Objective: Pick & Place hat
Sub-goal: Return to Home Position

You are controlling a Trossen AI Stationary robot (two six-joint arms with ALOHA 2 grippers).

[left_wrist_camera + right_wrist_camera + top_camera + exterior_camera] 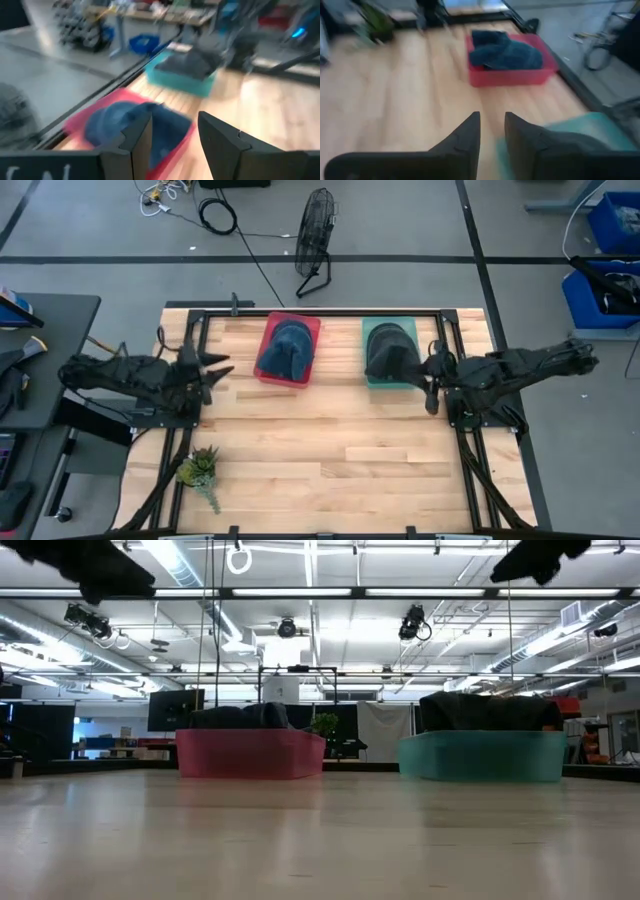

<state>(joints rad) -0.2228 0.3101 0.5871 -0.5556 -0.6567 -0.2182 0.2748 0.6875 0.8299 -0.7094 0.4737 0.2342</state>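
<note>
A blue cap lies in the red bin (308, 323); the black cap (388, 350) fills the teal bin (390, 321). Both bins stand side by side near the far edge of the table (330, 450). Left gripper (175, 115), at the left edge: fingers apart, empty. Right gripper (492, 116), at the right edge just beside the teal bin: fingers slightly apart, empty. The caps appear light, soft and easily crumpled. The stiffer brim, or a pinched fold of crown, probably offers the surest hold.
</note>
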